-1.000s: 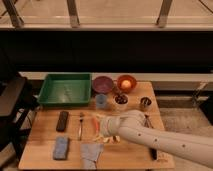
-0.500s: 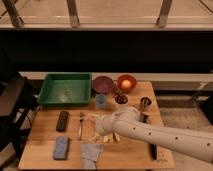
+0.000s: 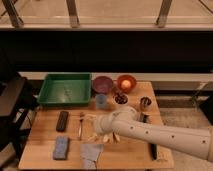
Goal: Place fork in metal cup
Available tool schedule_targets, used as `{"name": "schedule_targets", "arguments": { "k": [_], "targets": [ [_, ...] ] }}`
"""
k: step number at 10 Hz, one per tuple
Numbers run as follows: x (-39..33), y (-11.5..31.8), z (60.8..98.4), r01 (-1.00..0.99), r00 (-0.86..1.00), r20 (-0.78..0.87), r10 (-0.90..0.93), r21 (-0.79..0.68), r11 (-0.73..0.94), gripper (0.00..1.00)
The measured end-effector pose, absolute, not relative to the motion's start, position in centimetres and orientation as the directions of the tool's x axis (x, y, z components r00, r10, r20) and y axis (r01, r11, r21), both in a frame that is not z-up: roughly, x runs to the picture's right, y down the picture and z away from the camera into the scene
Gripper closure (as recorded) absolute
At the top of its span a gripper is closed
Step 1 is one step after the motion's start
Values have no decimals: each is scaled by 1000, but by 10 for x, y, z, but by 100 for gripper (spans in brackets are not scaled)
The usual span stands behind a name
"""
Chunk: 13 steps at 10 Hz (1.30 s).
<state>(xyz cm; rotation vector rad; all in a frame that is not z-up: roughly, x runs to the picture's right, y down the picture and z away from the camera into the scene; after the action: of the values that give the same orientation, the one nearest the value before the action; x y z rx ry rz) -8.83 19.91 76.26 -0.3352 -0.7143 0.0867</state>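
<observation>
1 slim silver fork (image 3: 80, 126) on tbl (image 3: 45, 126), fingers (image 3: 96, 132) spread beside it.

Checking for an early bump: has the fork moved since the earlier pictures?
No. The fork lies just right of the black block, as before; the open pincer is close on its right.

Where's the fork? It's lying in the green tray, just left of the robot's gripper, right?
Not in the tray. The camera view shows the fork lying on the wooden table, in front of the green tray, just left of the gripper.
</observation>
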Motion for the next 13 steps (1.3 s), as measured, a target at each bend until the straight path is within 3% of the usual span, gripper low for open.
{"name": "schedule_targets", "arguments": {
  "k": [7,13],
  "targets": [
    [-133,194,770,90,720,672,171,-335,938,26],
    [-144,193,770,-57,726,628,279,-349,935,26]
  ]
}}
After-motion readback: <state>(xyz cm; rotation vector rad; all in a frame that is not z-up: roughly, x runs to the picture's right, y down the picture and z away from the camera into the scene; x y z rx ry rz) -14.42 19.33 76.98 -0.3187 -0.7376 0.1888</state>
